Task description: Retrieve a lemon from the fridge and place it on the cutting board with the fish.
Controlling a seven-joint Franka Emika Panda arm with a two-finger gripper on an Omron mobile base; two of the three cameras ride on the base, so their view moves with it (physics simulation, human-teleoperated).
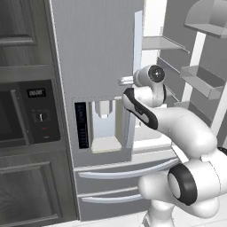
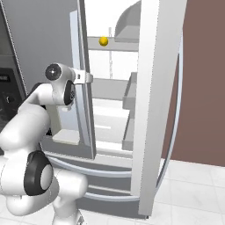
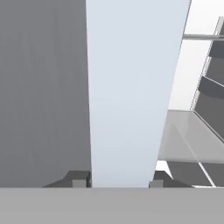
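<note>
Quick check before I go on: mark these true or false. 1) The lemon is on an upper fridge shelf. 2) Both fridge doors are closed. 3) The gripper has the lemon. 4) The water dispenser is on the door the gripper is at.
1) True: the lemon sits on an upper shelf inside the fridge.
2) False: the far door stands open, showing the white interior.
3) False: the gripper is closed on the pale handle of the dispenser door; the lemon is on its shelf, apart.
4) True: the water dispenser is recessed in that door.
</note>
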